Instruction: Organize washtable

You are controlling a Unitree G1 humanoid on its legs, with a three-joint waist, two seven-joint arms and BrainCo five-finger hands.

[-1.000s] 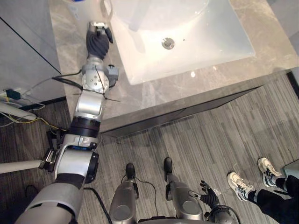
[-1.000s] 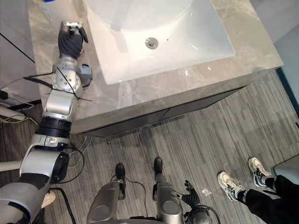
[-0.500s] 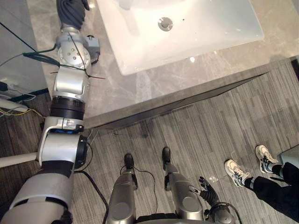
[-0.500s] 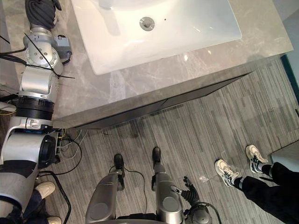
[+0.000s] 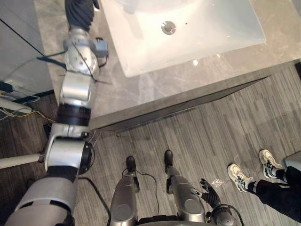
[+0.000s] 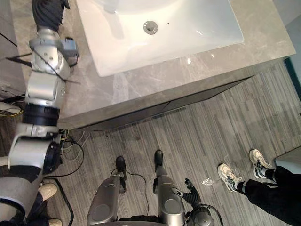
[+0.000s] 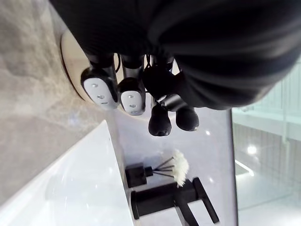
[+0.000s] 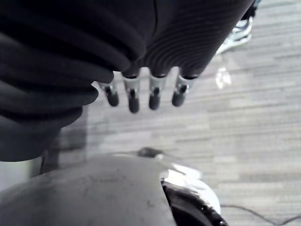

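A white sink basin [image 5: 211,28] with a round drain [image 5: 168,27] is set in the grey marble washtable [image 5: 155,84]. My left hand [image 5: 82,9] reaches over the counter strip left of the basin, at the far end. Its fingers [image 7: 99,87] are curled and most likely hold a round beige mug. Past them stand a black faucet [image 7: 164,202] and a small black holder with white tufted sticks [image 7: 141,174]. My right hand [image 5: 209,193] hangs low beside the legs, over the floor, fingers [image 8: 153,96] relaxed and empty.
The washtable's front edge [image 5: 188,101] runs diagonally above a grey plank floor [image 5: 202,141]. A person's white shoes [image 5: 240,176] and dark trouser leg [image 5: 277,197] are at the lower right. A grey wall panel [image 5: 19,52] and loose cables border the left side.
The camera has shifted, and the sink sits higher in view. My left hand has gone a little farther back along the counter's left strip. The right hand has not moved.
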